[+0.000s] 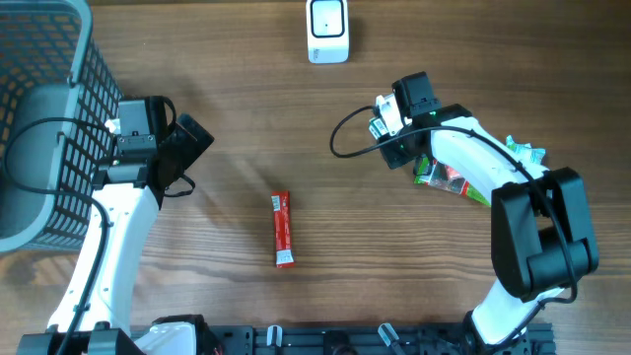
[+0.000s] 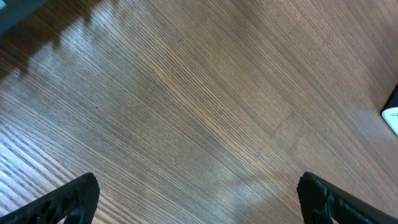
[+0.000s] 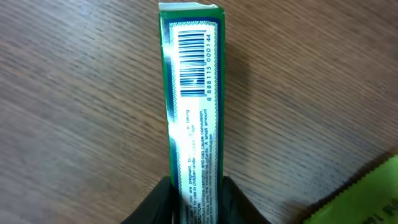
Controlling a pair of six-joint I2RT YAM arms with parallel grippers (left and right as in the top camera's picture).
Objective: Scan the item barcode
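While the right hand (image 3: 198,196) clamps the green box (image 3: 191,106) at one end, barcode facing the wrist camera, box sits over the counter (image 1: 246,118), right of centre, apart from the white scanner (image 1: 327,30). Left hand (image 2: 199,202): jaws spread wide, holding nothing.

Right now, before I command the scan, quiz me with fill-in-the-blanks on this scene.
The right gripper grips a ____ box, barcode facing the wrist camera.
The left gripper stands ____, nothing between its fingers.
The packet lying alone on the table is ____.
The mesh basket sits on the robot's ____ side.
Missing: green; open; red; left.
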